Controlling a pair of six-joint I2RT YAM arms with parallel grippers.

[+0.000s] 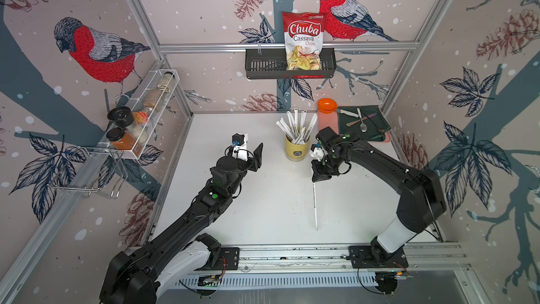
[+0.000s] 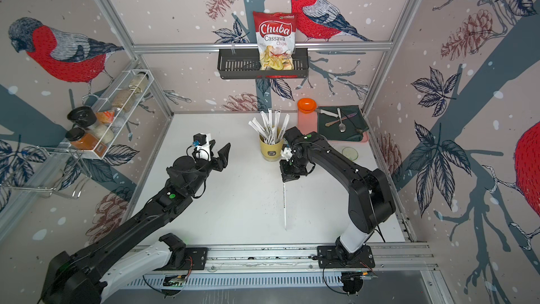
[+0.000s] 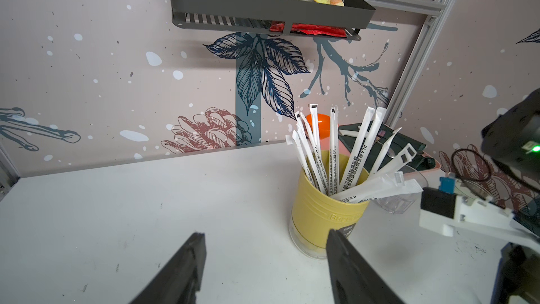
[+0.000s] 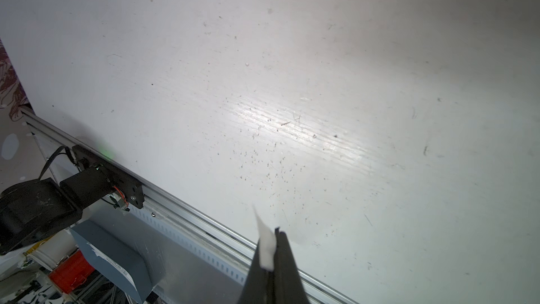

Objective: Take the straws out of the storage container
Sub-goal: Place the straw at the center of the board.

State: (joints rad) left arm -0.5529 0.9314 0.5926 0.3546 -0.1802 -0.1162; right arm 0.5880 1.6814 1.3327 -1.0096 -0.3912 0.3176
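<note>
Mid-unload here: the right gripper (image 1: pixel 316 179) is pinched shut on one straw (image 1: pixel 315 206), which points toward the table's (image 1: pixel 248 214) front edge. Next up, I'd guess, is to set it down and let go. The storage container (image 1: pixel 296 149) near the back edge is full of straws (image 1: pixel 295 125). The left gripper (image 3: pixel 264 233) is spread wide beside it, empty.

A chips bag (image 1: pixel 304 36) stands in the black wall basket (image 1: pixel 263 67).

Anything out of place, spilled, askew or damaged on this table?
Nothing spilled or damaged. Only one straw is out of the storage container: the shut right tool pinches it by one end, and it points toward the front of the table. That fits the task. The other straws fan out loosely but sit inside.
</note>
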